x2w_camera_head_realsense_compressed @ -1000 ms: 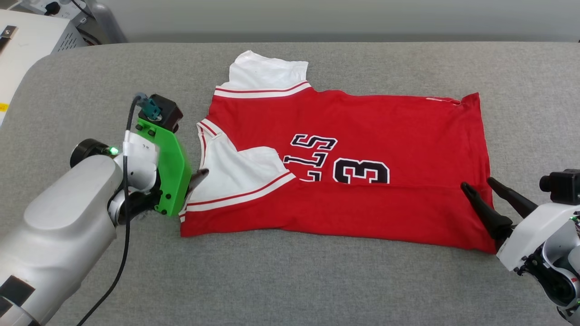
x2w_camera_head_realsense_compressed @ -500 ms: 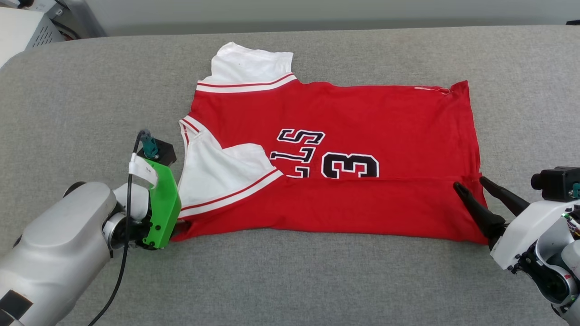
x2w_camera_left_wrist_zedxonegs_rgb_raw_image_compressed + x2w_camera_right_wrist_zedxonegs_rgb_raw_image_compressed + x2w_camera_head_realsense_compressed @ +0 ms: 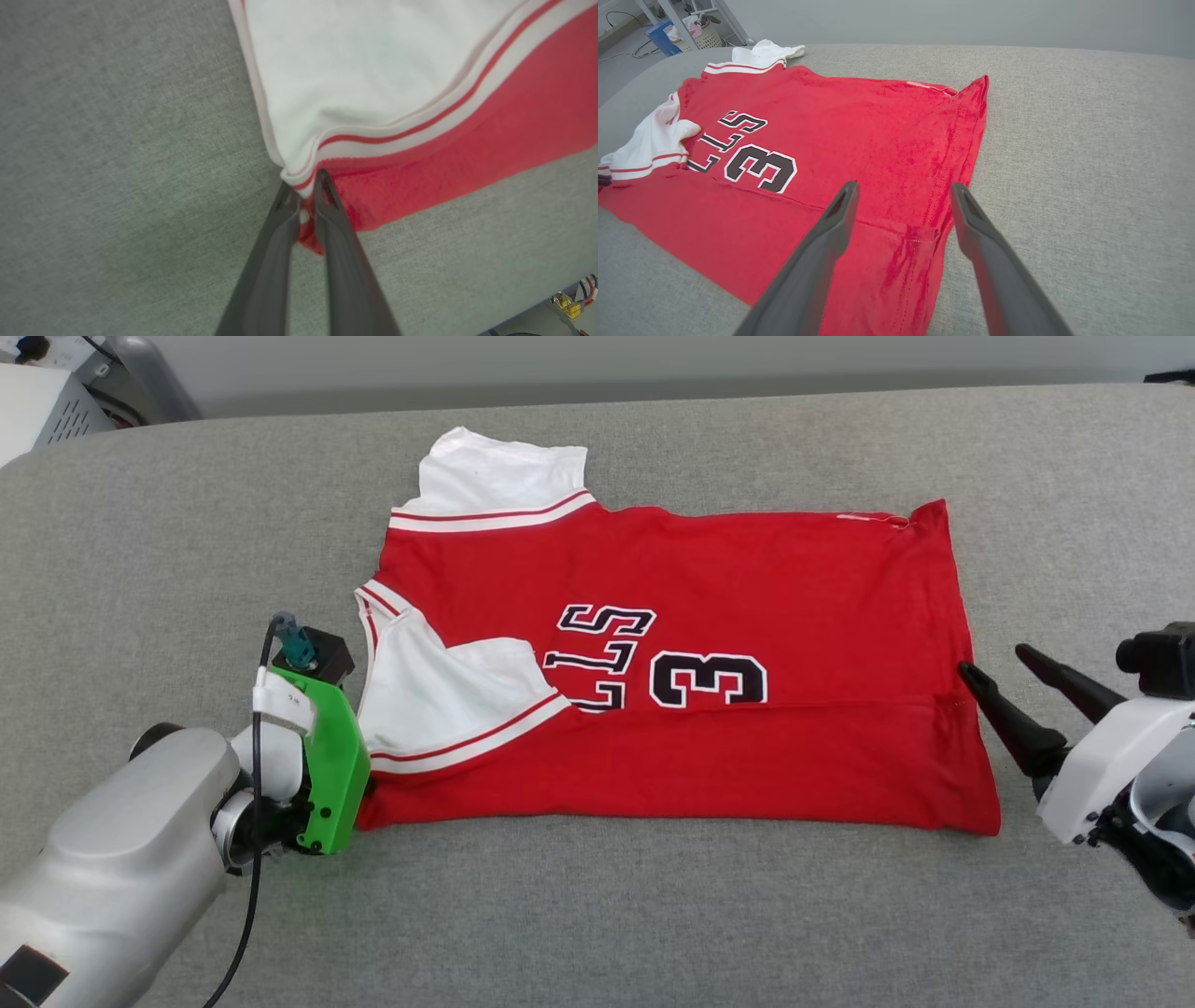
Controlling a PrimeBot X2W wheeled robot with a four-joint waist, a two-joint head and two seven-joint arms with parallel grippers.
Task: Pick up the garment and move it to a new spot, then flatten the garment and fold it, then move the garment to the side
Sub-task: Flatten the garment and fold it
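While the left gripper [image 3: 303, 186] is pinching the garment [image 3: 747, 597], the right gripper [image 3: 991, 657] is standing open.
Left jaws are clamping the corner where the white sleeve [image 3: 373, 70] trim meets red cloth, the rest lying flat ahead of the tips on the grey cushion [image 3: 597, 915]. Right jaws are gaping at the opposite edge, which is running between them: one finger over red cloth, the other over cushion.

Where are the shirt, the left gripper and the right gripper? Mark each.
shirt [image 3: 794, 607]: head view, red body beside the number.
left gripper [image 3: 304, 186]: left wrist view, between its fingertips, shut on the shirt's corner.
right gripper [image 3: 903, 186]: right wrist view, between its open fingertips.
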